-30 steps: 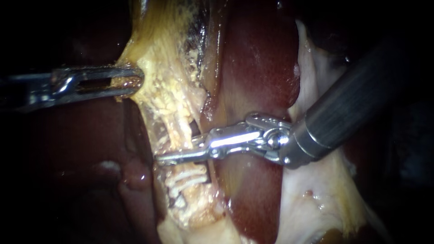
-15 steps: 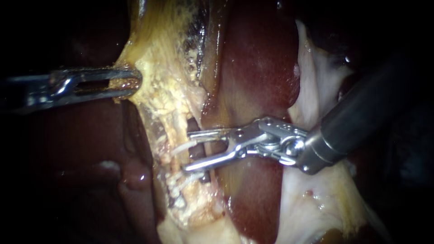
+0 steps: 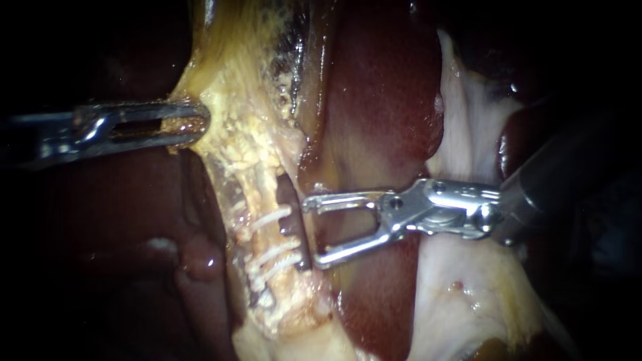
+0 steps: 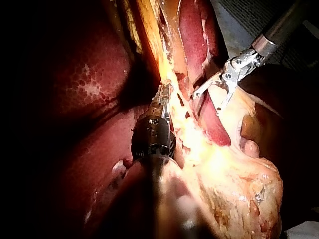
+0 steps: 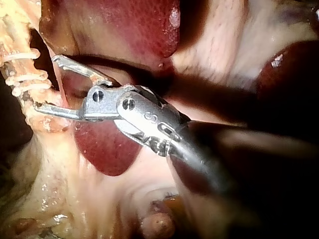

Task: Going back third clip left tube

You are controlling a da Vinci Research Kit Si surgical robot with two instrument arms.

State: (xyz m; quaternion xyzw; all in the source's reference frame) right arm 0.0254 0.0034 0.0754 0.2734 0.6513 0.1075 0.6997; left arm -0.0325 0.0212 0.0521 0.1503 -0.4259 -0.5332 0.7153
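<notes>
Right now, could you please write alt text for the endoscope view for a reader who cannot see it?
The right instrument, its pincer open and empty, sits just right of three white clips across a pale tube. The left instrument grips yellowish tissue above them, with dark red liver behind.

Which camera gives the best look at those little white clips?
The endoscope view: three white clips lie in plain sight, just ahead of the right instrument's open jaws. The right wrist view shows them partly, beyond its jaws; the left wrist view, not clearly.
</notes>
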